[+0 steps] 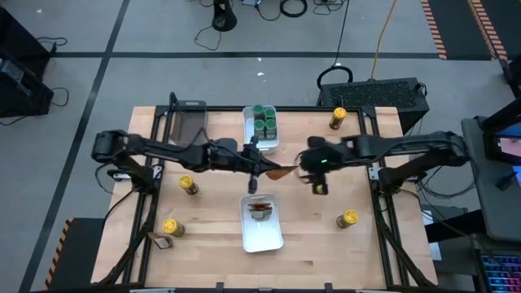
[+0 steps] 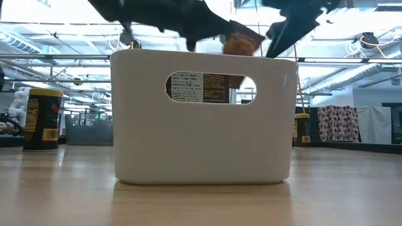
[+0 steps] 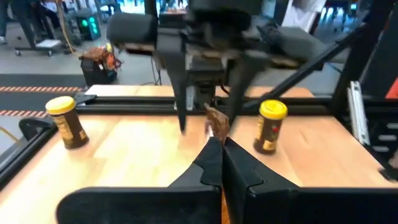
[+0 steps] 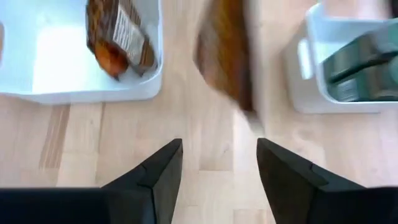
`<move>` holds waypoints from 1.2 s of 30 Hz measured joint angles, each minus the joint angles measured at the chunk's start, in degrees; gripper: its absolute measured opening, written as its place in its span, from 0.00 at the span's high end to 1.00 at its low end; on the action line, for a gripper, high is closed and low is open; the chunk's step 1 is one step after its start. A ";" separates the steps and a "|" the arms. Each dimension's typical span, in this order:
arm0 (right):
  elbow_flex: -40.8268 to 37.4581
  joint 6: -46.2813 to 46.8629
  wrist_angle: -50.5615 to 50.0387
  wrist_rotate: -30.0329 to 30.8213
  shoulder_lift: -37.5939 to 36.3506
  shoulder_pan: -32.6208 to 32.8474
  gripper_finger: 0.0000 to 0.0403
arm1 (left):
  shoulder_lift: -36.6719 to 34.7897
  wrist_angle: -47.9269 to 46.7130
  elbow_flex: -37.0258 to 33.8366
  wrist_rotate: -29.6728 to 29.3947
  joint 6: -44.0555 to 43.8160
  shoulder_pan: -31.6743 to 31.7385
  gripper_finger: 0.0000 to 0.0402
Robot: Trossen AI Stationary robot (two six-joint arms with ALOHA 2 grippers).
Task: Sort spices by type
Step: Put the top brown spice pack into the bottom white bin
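My left gripper (image 1: 267,171) is shut on a brown-orange spice packet (image 1: 282,172) above the table's middle, between two white bins. My right gripper (image 1: 303,168) stands open just right of the packet's free end, with nothing between its fingers (image 4: 163,163); the blurred packet (image 4: 227,56) lies beyond them. The far bin (image 1: 248,134) holds green-lidded jars (image 1: 263,120). In the near bin (image 1: 262,238) lies another packet (image 1: 260,212). Yellow-lidded jars (image 1: 189,185) (image 1: 348,218) stand loose on the table. My left gripper pinches one end of the packet (image 3: 216,127) between its two shut fingers (image 3: 208,163). The fingers come nearly level from the table's left. The packet sticks out past the fingertips toward the right arm and is lifted clear of the table, above the near bin's height (image 2: 242,43).
More yellow-lidded jars stand at the far right (image 1: 337,118), under the right arm (image 1: 320,189) and near left (image 1: 171,227), the last with a small brown item (image 1: 163,242) beside it. A dark grey tray (image 1: 187,122) lies at the far left. Bare wood lies between the bins.
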 joint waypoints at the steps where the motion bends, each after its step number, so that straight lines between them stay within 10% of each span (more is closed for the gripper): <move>1: -2.00 0.30 1.65 -0.02 -2.69 -0.54 0.55 | -1.79 -2.61 0.00 0.00 0.07 -0.18 1.00; 11: -24.92 8.80 28.07 -0.29 -23.51 -2.35 0.56 | -15.39 -10.26 -1.64 -0.55 -1.53 -7.64 1.00; 23: -32.64 9.76 42.69 -0.39 -23.77 -2.32 0.57 | -14.52 -9.27 -2.53 -17.84 -4.51 -24.57 1.00; 28: -32.63 9.39 44.63 -0.51 -23.77 -2.32 0.57 | -12.65 -1.65 -6.52 -28.84 -7.61 -30.27 1.00; 36: -32.63 9.85 45.64 -0.60 -23.79 -2.30 0.57 | -7.75 21.50 -15.38 -30.53 -9.93 -33.73 1.00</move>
